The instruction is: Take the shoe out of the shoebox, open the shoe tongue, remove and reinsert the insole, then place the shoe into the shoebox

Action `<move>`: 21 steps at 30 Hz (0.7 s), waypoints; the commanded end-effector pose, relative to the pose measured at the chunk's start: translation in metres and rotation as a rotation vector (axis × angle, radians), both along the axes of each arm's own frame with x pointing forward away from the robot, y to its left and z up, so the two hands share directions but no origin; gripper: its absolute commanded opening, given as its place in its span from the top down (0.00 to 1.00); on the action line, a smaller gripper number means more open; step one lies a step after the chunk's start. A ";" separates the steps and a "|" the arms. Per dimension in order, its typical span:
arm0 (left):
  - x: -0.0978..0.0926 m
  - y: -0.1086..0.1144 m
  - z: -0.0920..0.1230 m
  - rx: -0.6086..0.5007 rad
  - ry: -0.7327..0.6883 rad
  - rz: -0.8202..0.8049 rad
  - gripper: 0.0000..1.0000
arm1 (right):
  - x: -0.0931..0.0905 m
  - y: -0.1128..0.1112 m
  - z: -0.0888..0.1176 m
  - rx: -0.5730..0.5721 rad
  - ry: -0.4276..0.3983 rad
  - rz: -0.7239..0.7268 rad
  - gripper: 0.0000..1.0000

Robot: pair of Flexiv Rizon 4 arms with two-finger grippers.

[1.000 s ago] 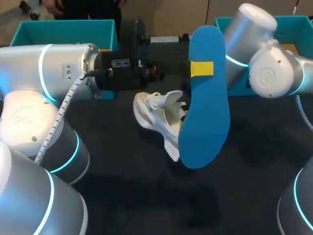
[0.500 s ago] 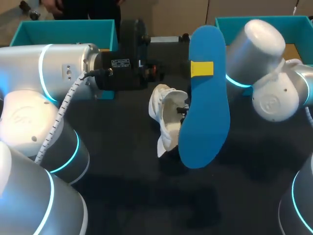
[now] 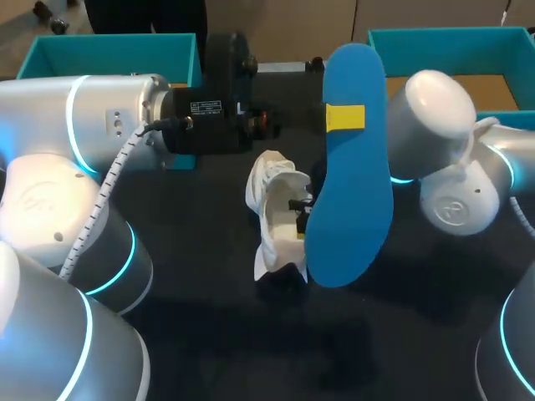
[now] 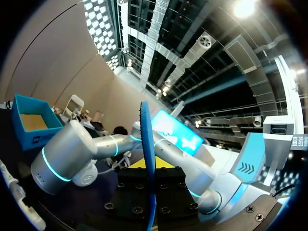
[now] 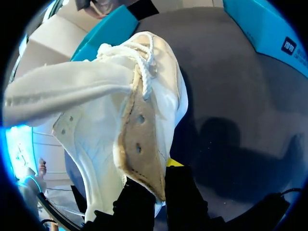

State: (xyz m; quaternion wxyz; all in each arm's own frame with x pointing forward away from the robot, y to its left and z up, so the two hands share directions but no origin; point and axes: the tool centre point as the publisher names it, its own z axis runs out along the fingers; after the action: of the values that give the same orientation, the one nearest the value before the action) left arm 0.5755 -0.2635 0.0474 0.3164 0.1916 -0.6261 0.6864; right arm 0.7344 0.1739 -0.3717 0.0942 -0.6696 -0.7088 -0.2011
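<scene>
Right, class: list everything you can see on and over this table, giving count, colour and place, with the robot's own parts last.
insole: one, blue, upright beside the shoe
shoe: one, white, laced, mid-table
left box: one, teal, far left edge
right box: one, teal, far right edge
table: one, black
left gripper: one, yellow-tipped, shut on the insole
right gripper: one, yellow-tipped, shut on the shoe

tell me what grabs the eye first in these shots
A big blue insole stands upright mid-scene, pinched by the left end effector. Beside it, the right end effector grips a white shoe by its opening edge, over the dark table.
</scene>
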 end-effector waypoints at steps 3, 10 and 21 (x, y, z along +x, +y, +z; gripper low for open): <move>-0.006 -0.001 0.000 -0.004 0.003 0.012 1.00 | -0.004 0.008 -0.016 -0.017 -0.013 -0.028 1.00; -0.006 -0.001 0.000 -0.004 0.003 0.012 1.00 | -0.008 0.009 -0.029 -0.042 0.007 -0.019 1.00; -0.006 -0.001 0.000 -0.004 0.003 0.012 1.00 | -0.012 0.003 -0.036 -0.054 0.037 -0.070 1.00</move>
State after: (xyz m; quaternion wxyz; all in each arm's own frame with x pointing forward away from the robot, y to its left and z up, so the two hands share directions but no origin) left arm 0.5755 -0.2635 0.0474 0.3164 0.1916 -0.6261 0.6864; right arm 0.7246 0.1768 -0.4050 0.0848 -0.6987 -0.6895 -0.1709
